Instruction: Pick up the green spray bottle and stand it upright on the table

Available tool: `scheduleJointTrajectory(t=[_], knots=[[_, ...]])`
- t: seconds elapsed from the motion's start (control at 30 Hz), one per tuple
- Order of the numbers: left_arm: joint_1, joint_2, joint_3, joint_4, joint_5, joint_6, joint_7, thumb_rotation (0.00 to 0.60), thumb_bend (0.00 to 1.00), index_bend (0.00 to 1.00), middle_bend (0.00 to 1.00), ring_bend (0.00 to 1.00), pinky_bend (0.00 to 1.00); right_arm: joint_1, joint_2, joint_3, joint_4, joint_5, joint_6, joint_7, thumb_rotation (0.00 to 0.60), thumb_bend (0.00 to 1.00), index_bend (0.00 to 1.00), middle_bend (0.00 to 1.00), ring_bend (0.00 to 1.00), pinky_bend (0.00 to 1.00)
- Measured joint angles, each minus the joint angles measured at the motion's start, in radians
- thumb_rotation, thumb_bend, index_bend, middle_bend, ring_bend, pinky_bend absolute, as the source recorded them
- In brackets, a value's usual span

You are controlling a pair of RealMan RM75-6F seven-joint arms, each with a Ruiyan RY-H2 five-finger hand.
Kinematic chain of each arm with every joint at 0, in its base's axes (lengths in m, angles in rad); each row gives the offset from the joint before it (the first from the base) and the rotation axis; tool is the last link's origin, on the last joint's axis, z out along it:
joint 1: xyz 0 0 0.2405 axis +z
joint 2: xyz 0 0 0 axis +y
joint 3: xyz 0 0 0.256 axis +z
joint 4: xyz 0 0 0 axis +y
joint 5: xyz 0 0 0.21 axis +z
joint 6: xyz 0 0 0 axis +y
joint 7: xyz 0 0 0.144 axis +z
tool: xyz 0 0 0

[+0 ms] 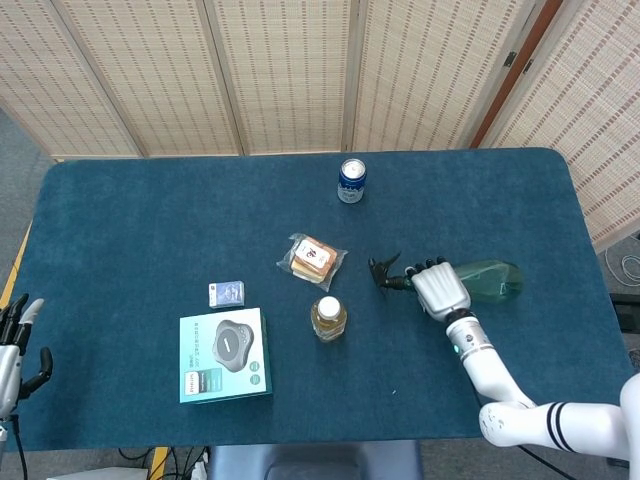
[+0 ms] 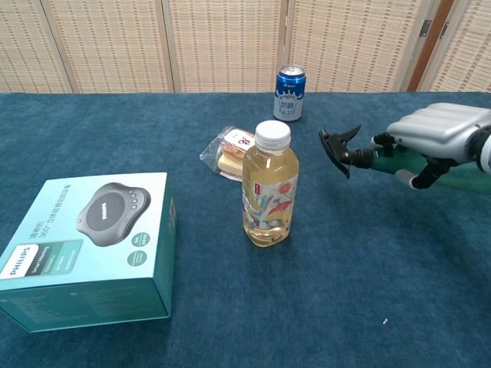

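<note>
The green spray bottle [image 1: 495,280] lies horizontal at the right of the blue table [image 1: 150,220], its black trigger head [image 1: 385,272] pointing left. My right hand [image 1: 440,288] covers its neck from above, and the fingers wrap around it. In the chest view the same hand [image 2: 445,130] grips the bottle [image 2: 387,161], fingers curled under it, nozzle [image 2: 337,149] sticking out leftward. Whether the bottle is off the cloth I cannot tell. My left hand [image 1: 15,345] hangs past the table's left front edge, fingers apart, holding nothing.
An upright juice bottle [image 1: 328,318] [image 2: 268,188] stands left of the nozzle. A wrapped snack [image 1: 312,258] and a blue can [image 1: 351,180] lie further back, a small card box [image 1: 227,294] and a teal product box [image 1: 225,353] further left. A folding screen [image 1: 300,70] lines the rear.
</note>
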Motion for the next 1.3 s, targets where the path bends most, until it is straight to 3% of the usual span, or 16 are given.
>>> scheduleJointTrajectory(t=[0.53,0.77,1.03,1.3], knots=[[-0.026,0.007,0.000,-0.038,-0.012,-0.043,0.036,0.600,0.59,0.05,0.00,0.00,0.00,-0.172,0.118,0.087,-0.075,-0.335,0.159,0.474,0.600,0.44,0.45,0.51,0.30,0.35],[-0.033,0.007,0.010,-0.064,0.000,-0.048,0.069,0.600,0.59,0.05,0.00,0.00,0.00,-0.225,0.126,0.120,-0.072,-0.415,0.205,0.654,0.600,0.44,0.45,0.51,0.30,0.35],[-0.038,0.013,0.016,-0.089,0.011,-0.049,0.096,0.600,0.59,0.05,0.00,0.00,0.00,-0.288,0.109,0.147,-0.021,-0.511,0.248,0.944,0.600,0.44,0.45,0.51,0.30,0.35],[-0.046,0.011,0.018,-0.090,0.011,-0.057,0.107,0.600,0.59,0.05,0.00,0.00,0.00,-0.350,0.087,0.160,0.050,-0.598,0.318,1.152,0.600,0.44,0.45,0.51,0.30,0.35]])
